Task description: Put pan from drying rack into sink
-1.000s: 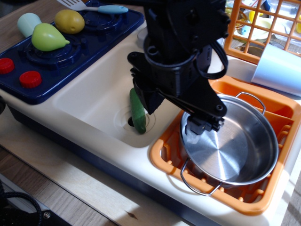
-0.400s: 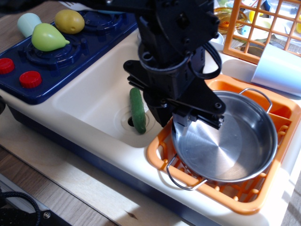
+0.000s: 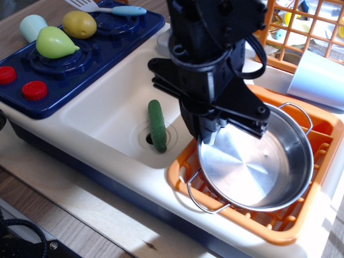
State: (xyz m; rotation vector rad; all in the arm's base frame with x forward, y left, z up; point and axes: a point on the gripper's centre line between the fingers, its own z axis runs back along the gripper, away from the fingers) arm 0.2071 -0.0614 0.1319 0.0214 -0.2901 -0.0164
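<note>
Plainly, the black gripper (image 3: 212, 134) comes down at the left rim of the pan (image 3: 258, 161), its jaws pinching that rim; the fingertips themselves are hard to separate from the dark body above them. The pan sits tilted over the rack (image 3: 185, 177), covering most of the grid, with one wire handle jutting past the front edge and the other at the back right. The arm hides the sink's (image 3: 102, 115) back wall and faucet. A cucumber (image 3: 157, 125) lies in the basin across the drain. On the stovetop (image 3: 107, 40) rest a pear (image 3: 54, 43), a potato (image 3: 79, 24) and a spatula (image 3: 110, 8), cut off at the top. A cup (image 3: 320, 80) lies behind the rack, cut off at the right.
</note>
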